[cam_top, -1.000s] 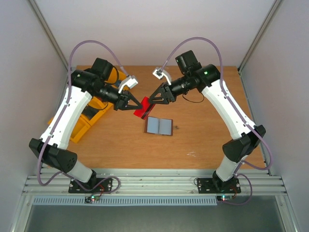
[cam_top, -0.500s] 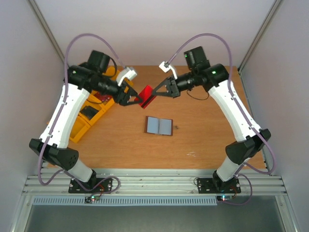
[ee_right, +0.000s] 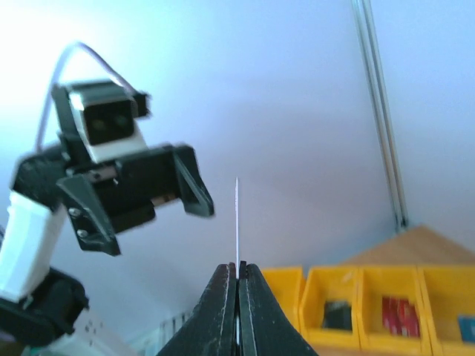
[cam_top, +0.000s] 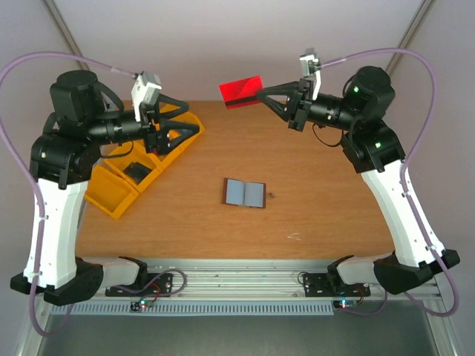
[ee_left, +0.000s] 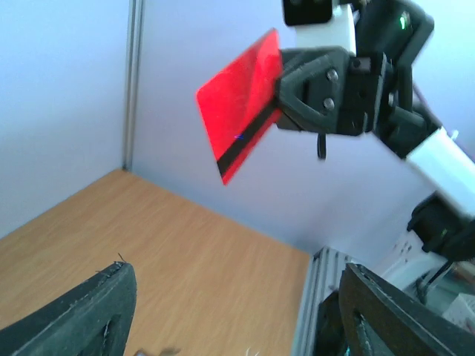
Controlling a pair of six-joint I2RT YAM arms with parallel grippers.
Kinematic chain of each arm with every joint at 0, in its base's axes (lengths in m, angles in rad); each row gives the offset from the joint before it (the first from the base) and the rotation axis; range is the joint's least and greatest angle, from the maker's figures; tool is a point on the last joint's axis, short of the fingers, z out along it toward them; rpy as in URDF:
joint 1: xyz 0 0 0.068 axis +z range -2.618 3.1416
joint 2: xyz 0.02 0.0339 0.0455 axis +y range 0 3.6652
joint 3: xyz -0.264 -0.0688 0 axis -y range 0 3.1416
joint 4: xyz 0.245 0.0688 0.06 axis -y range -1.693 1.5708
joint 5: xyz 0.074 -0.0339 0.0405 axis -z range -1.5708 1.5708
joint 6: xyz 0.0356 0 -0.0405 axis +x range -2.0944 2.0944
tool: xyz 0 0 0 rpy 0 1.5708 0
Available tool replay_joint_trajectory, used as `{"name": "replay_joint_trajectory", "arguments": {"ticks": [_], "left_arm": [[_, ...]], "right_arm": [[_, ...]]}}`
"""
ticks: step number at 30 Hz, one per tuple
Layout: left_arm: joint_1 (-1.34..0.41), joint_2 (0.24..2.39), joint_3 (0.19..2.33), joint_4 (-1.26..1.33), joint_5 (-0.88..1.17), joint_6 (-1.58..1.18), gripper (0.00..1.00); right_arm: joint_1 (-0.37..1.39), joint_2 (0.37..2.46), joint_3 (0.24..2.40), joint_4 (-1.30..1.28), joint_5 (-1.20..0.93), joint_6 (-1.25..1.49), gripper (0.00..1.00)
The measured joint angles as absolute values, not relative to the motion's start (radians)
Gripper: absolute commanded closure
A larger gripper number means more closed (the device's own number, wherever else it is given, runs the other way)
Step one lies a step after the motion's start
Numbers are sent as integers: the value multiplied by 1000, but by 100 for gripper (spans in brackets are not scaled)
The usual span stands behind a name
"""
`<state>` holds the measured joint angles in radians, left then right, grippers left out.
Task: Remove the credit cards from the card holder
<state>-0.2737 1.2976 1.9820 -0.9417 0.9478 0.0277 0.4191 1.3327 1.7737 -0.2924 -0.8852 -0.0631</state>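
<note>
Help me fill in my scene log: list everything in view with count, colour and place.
credit card: one, red with dark stripe, held in the air near the table's far edge.
card holder: one, grey-blue inside, lying open mid-table.
bins: several, yellow, row on the table's left.
table: one, brown wood.
arms: two, white and black, left and right sides.
left end effector: one, black, open, empty, above the bins.
right end effector: one, black, shut on the credit card.
</note>
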Motion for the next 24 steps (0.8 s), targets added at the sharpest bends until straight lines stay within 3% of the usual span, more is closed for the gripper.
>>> {"name": "replay_joint_trajectory", "arguments": {"ticks": [7,11,15,19,24], "left_arm": [[-278,1330,1727,-245,1029,-558,28],[-299,1361,1702,-66,1034,-738,31],[-321,1361,1721,39,1044,-815,53],[-343,1360,1733,96,1054,-849,98],[-346,1361,1733,101,1056,-861,100]], "right_arm": [[438,1323,1703,-22,-830,90,99],[464,1336,1691,43,-818,134,99],[492,1345,1691,68,-813,149,99],[506,1349,1691,68,-804,149,99],[512,1351,1694,72,-804,149,99]]}}
